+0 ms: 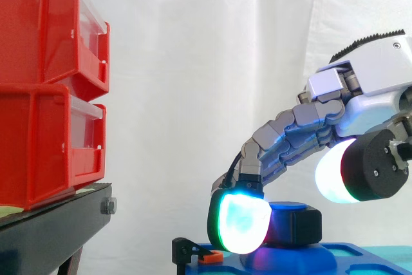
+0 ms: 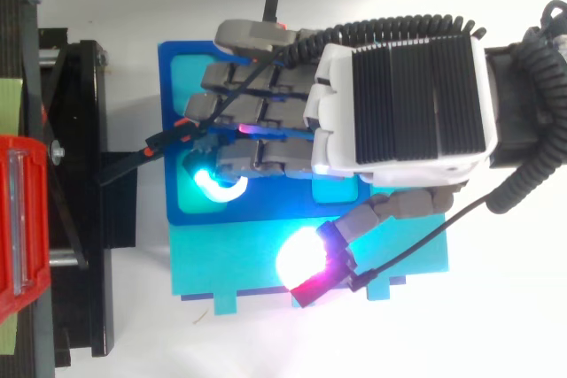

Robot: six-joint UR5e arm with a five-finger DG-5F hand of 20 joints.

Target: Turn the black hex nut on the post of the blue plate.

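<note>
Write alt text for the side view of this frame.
The robot hand arches in from the right, one glowing fingertip down beside the black hex nut on the blue plate, thumb held clear. Two red bins are stacked on a black stand at left, before a white curtain.

White tabletop (image 2: 505, 334): frame's lower right and top edge in top view. Teal board (image 2: 230, 263) flat on it, lower centre. Blue plate (image 2: 173, 68) on board, centre-left. Black stand (image 1: 51, 230) at left edge. Two red bins (image 1: 38, 94) stacked on stand, upper left in side view.
</note>
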